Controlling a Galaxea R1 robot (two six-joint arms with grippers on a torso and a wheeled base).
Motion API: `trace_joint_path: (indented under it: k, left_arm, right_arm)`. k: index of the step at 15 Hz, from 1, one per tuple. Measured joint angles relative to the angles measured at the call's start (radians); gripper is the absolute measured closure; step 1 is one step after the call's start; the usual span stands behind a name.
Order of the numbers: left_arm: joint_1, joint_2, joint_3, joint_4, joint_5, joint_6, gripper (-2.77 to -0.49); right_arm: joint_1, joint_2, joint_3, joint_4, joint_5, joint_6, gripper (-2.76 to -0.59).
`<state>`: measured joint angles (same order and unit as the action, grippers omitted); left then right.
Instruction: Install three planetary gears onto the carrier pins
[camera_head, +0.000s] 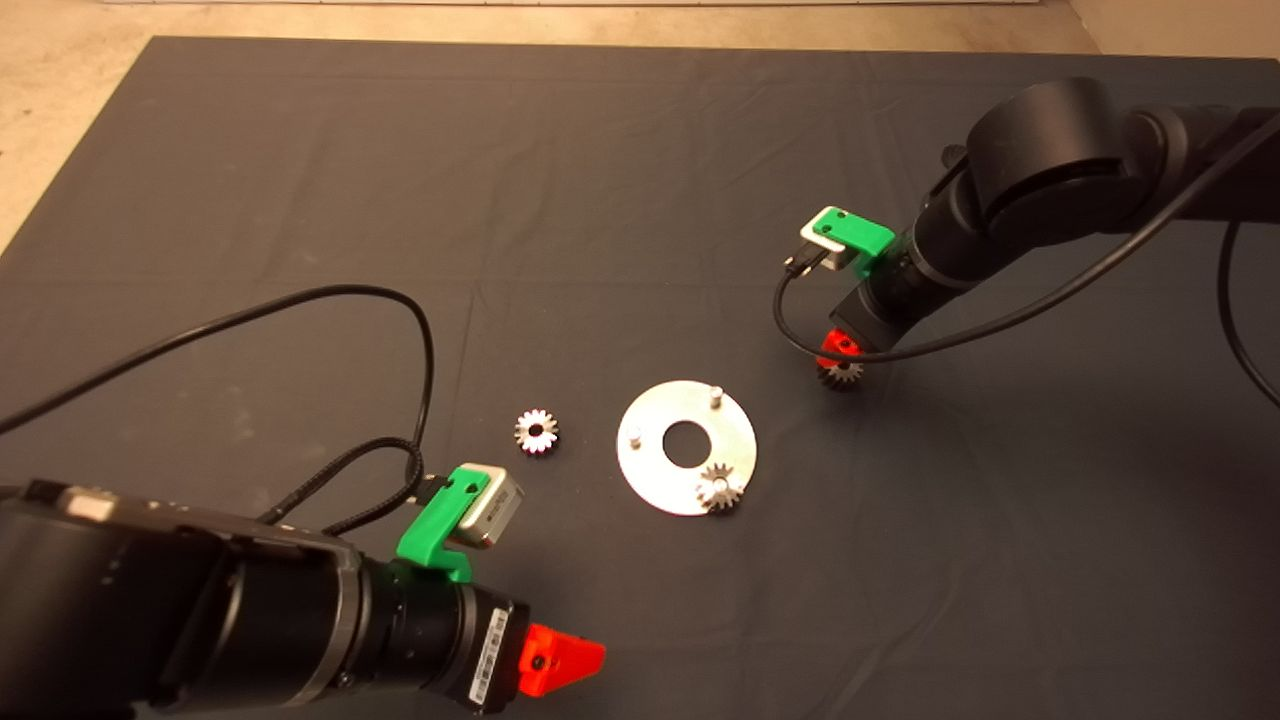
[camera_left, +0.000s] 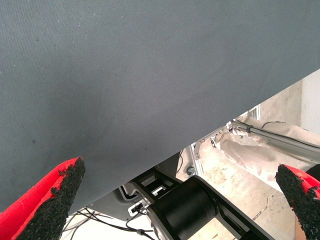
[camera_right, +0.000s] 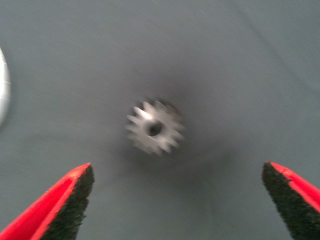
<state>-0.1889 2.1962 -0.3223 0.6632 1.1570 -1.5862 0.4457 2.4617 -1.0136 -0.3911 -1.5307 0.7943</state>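
Note:
The shiny round disc lies mid-mat with two bare carrier pins. One planetary gear sits on the disc at its near right rim. A second gear lies flat on the mat left of the disc. A third gear lies on the mat right of the disc, directly under my right gripper. In the right wrist view that gripper is open, with the gear below and between its fingers. My left gripper waits at the lower left, open and empty.
The left arm's black cable loops over the mat left of the loose gear. The mat's front edge and the robot base show in the left wrist view. The disc's rim shows at the edge of the right wrist view.

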Motion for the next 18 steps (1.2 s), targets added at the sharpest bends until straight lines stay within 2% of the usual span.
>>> trace_joint_path:
  k: [2, 6, 9, 10, 11, 15, 16, 18]
  left_arm:
    - [0.000, 0.000, 0.000, 0.000, 0.000, 0.000, -2.76]
    - [0.000, 0.001, 0.000, 0.000, -0.001, 0.000, -2.76]
    - [0.000, 0.001, 0.000, 0.000, -0.005, 0.000, -2.76]
    - [0.000, 0.001, 0.000, 0.000, -0.006, 0.000, -2.76]
    - [0.000, 0.001, 0.000, 0.000, -0.006, 0.000, -2.76]
    - [0.000, 0.001, 0.000, 0.000, -0.006, 0.000, -2.76]
    - [0.000, 0.000, 0.000, 0.000, -0.006, 0.000, -2.76]
    - [0.000, 0.001, 0.000, 0.000, -0.006, 0.000, -2.76]
  right_arm:
    - [-0.002, -0.016, 0.000, 0.000, -0.003, 0.000, -2.60]
    - [-0.050, -0.032, 0.000, 0.000, 0.004, 0.006, -2.60]
    - [-0.068, -0.041, -0.001, 0.000, -0.001, 0.015, -2.60]
    - [-0.072, -0.041, -0.001, 0.000, 0.003, 0.015, -2.60]
    - [-0.075, -0.041, -0.005, 0.000, 0.012, 0.016, -2.60]
    - [-0.096, -0.040, -0.050, 0.000, 0.105, 0.016, -2.60]
    - [-0.102, -0.037, -0.062, 0.000, 0.122, 0.016, -2.60]
    - [-0.105, -0.035, -0.076, 0.000, 0.141, 0.016, -2.60]
